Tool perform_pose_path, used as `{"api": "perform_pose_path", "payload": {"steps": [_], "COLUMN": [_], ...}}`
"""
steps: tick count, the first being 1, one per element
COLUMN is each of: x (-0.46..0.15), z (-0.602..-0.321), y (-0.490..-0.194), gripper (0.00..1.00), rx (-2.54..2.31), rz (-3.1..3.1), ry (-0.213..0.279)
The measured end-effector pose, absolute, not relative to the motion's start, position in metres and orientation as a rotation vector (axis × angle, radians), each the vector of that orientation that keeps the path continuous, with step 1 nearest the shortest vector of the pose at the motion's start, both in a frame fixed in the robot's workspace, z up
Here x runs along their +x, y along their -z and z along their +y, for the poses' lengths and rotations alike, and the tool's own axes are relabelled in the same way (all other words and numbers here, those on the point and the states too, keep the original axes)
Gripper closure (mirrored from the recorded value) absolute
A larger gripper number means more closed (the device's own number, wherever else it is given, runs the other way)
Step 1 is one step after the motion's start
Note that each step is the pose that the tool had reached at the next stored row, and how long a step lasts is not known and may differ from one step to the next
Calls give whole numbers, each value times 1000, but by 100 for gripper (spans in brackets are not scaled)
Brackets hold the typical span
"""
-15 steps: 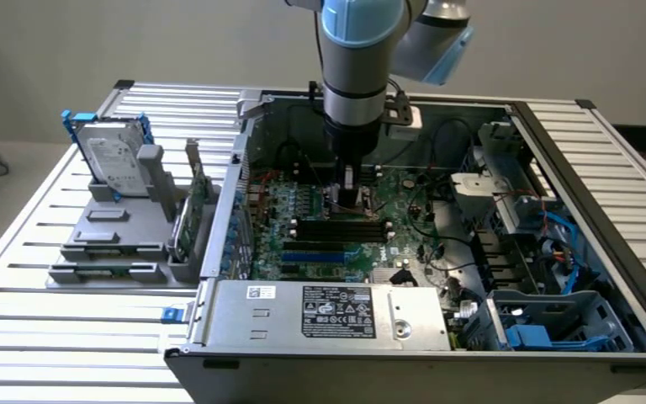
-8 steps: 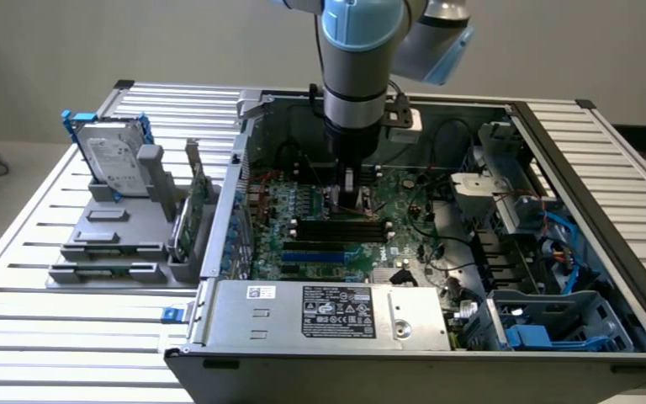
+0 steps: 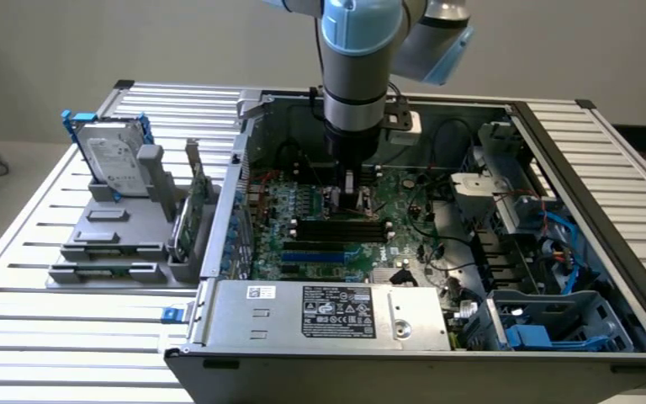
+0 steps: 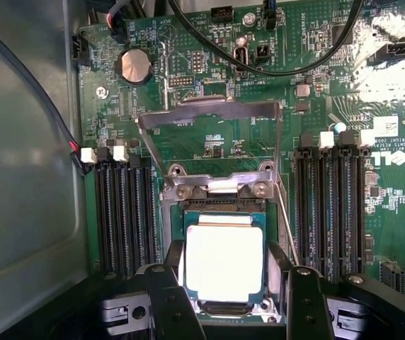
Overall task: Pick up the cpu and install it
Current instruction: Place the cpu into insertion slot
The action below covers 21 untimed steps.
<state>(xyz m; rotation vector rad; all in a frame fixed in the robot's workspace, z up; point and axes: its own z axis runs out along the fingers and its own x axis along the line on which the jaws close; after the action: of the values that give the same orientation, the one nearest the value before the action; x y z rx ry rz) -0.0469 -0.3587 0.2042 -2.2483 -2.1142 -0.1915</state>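
Slatted metal worktop (image 3: 31,320), plain pale wall (image 3: 132,42) behind. An open computer case (image 3: 413,379) lies on its side on the worktop and takes up most of it. The arm (image 3: 357,50) comes straight down into the case, with the gripper (image 3: 353,198) low over the green motherboard (image 3: 323,244)

On the exterior view's left, outside the case: a grey stand (image 3: 110,244) with a hard drive (image 3: 110,156) upright in a blue frame. Inside the case, the silver power supply (image 3: 323,313) sits along the near edge and a blue drive cage (image 3: 558,324) in the near corner on the exterior view's right

Wrist view: the cpu (image 4: 224,262), pale metal top up, lies flat in the socket between two banks of black memory slots (image 4: 117,212). The socket's metal frame (image 4: 209,113) is flipped up and stands open beyond the cpu. Black cables (image 4: 287,67) loop over the board past the frame, well apart from the socket, and a coin battery (image 4: 135,66) is near them

Jaws are wide, one finger (image 4: 167,297) each side of the cpu. Both fingers are against the cpu's edges, clamped on it. Nothing lies over the cpu top
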Motion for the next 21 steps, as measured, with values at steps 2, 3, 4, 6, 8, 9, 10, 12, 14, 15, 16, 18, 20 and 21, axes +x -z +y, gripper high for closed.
{"api": "perform_pose_path", "payload": {"steps": [2,3,4,6,8,9,10,12,14,15,16,18,20,21], "x": [-47,-47,-47,-47,-47,-47,-47,-47,-47,-47,-47,-47,-47,-47], "z": [-359,-359,-359,-359,-358,-358,-358,-357,-356,-356,-355,-355,-354,-354], "y": [-204,-204,-204,-204,-204,-204,-204,-204,-204,-204,-204,-204,-204,-204], "gripper": [45,45,45,45,45,45,45,45,45,45,45,45,45,45], "rx": [-2249,-2249,-2249,-2250,-2251,-2251,-2251,-2250,-2250,-2250,-2250,-2252,-2253,-2254], "rz": [-2115,-2115,-2115,-2116,-2117,-2118,-2119,-2121,-2125,-2127,-2129,-2135,-2141,-2144], "ry": [191,191,190,189,187,187,186,184,181,179,176,169,163,159]}}
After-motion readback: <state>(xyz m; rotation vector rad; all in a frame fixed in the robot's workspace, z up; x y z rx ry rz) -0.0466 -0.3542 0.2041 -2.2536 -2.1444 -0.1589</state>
